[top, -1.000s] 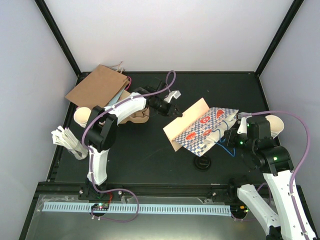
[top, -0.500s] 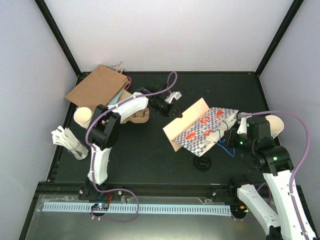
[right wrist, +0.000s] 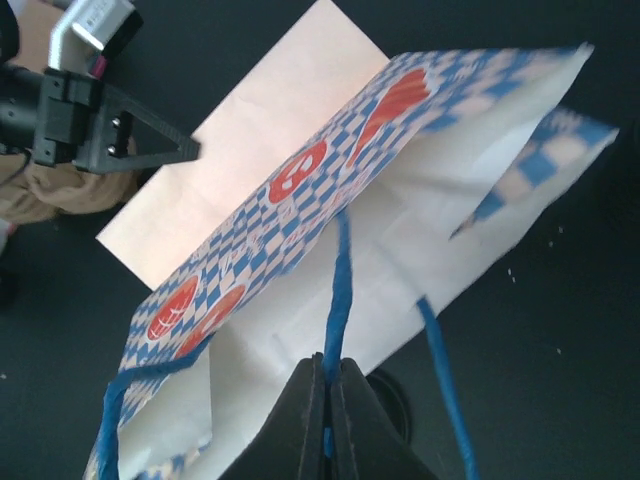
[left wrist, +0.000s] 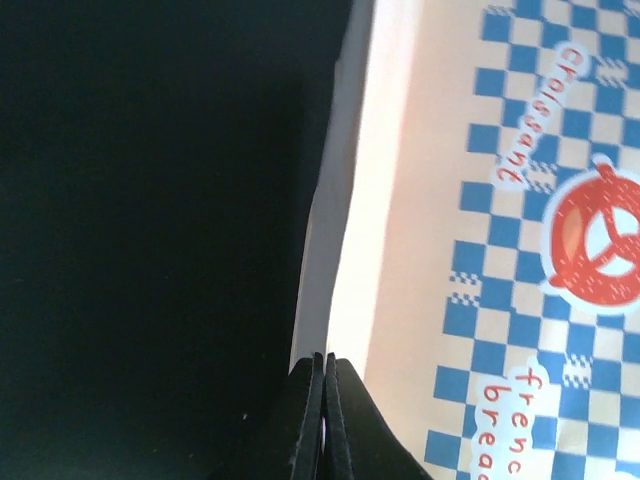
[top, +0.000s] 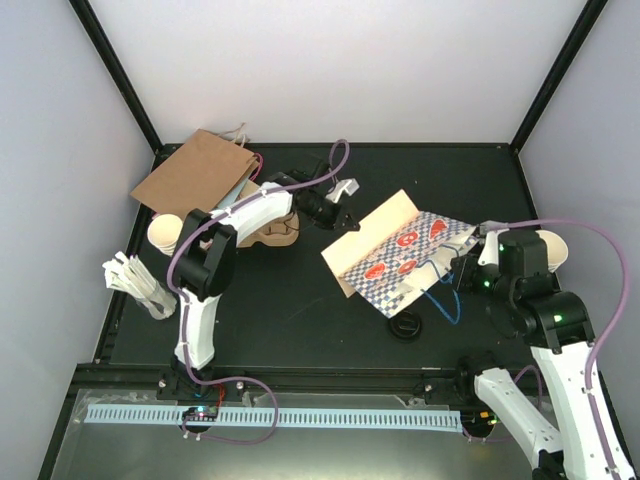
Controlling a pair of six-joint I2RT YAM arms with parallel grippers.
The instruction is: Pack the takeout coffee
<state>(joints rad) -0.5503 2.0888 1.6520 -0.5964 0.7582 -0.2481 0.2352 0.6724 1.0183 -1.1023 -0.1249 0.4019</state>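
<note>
The blue-and-white checked paper bag point(top: 395, 252) is held off the table between both arms, its mouth towards the right. My left gripper point(top: 343, 220) is shut on the bag's plain bottom edge point(left wrist: 335, 290). My right gripper point(top: 456, 274) is shut on a blue cord handle point(right wrist: 338, 290) at the mouth of the bag point(right wrist: 300, 200). One takeout coffee shows as a black lid point(top: 405, 326) on the table just below the bag. Part of it also shows under the bag in the right wrist view point(right wrist: 388, 402).
A brown paper bag point(top: 195, 172) lies at the back left, with a brown cardboard piece point(top: 272, 233) beside it. Cream cups without lids stand at the left point(top: 164, 232) and at the right point(top: 553, 248). A white bundle point(top: 135, 281) lies at the left edge.
The bag has shifted slightly left and its mouth hangs lower and wider. My right gripper moved a little up with the handle. The left gripper stayed on the bottom edge.
</note>
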